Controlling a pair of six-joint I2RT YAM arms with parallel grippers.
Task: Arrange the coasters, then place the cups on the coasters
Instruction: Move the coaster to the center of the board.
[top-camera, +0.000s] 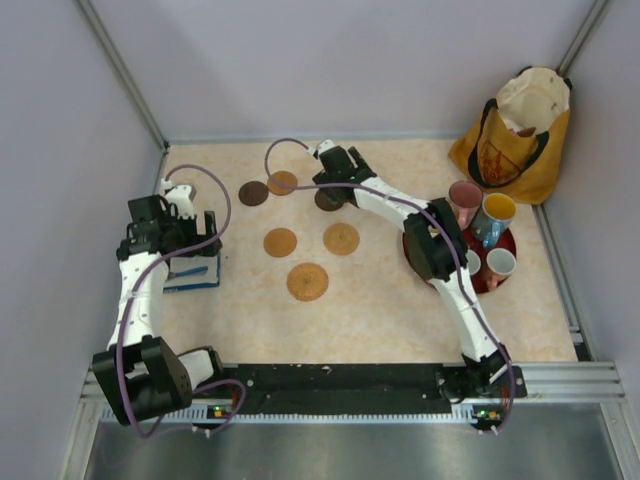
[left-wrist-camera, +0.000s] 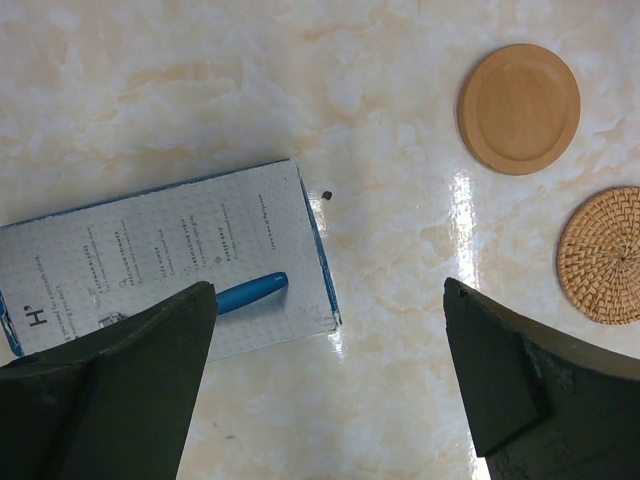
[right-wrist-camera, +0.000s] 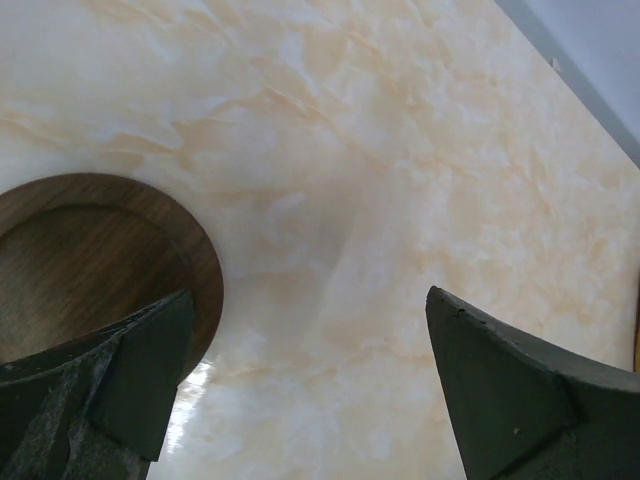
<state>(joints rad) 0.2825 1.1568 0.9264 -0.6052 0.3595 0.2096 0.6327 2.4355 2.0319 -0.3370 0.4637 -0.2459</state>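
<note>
Several coasters lie on the marble table: a dark brown one (top-camera: 253, 193), tan ones (top-camera: 282, 182) (top-camera: 280, 242) (top-camera: 341, 238) and a woven one (top-camera: 307, 281). Another dark brown coaster (top-camera: 322, 203) (right-wrist-camera: 90, 260) sits partly under my right gripper (top-camera: 340, 190) (right-wrist-camera: 310, 300), which hovers open and empty, its left finger over that coaster's edge. The cups stand on a red tray (top-camera: 508, 243): pink (top-camera: 464, 197), blue with yellow inside (top-camera: 495, 215) and small blue-grey (top-camera: 500, 265). My left gripper (top-camera: 195, 232) (left-wrist-camera: 327, 290) is open over the white booklet, with a tan coaster (left-wrist-camera: 519, 108) and the woven coaster (left-wrist-camera: 603, 255) ahead to its right.
A white booklet with a blue pen (left-wrist-camera: 165, 265) (top-camera: 192, 272) lies at the left, below my left gripper. A yellow-orange bag (top-camera: 515, 135) stands in the back right corner. Grey walls enclose the table on three sides.
</note>
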